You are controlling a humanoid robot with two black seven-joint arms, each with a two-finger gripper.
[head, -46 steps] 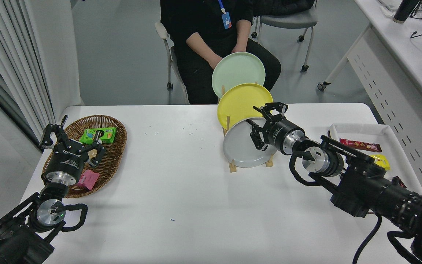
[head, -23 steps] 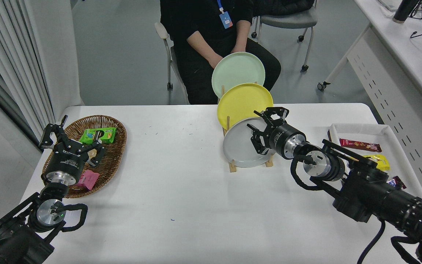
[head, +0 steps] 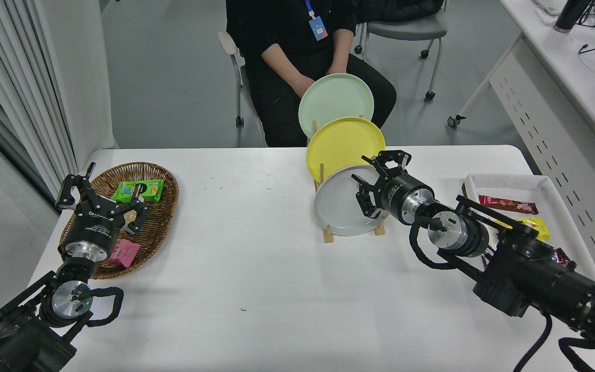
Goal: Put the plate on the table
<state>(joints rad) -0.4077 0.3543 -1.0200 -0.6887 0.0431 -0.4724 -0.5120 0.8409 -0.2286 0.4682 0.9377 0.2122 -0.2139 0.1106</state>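
The light-grey plate (head: 340, 206) stands on edge in the front slot of a wooden rack (head: 328, 236) on the white table (head: 256, 279). My right gripper (head: 376, 182) is at the plate's upper right rim. It is open, its fingers spread on either side of the rim and closed on nothing. Behind the grey plate in the same rack stand a yellow plate (head: 344, 143) and a pale mint-green plate (head: 334, 101). My left gripper (head: 98, 195) is parked open over a wicker basket at the lower left.
The wicker basket (head: 163, 217) at the left holds a green packet (head: 140, 190) and a pink packet (head: 124, 253). A white tray (head: 504, 182) with snack bars lies at the right. A person sits at the far side behind the rack.
My right gripper has drawn slightly down and to the right along the grey plate's rim. The plate and the left arm have not moved.
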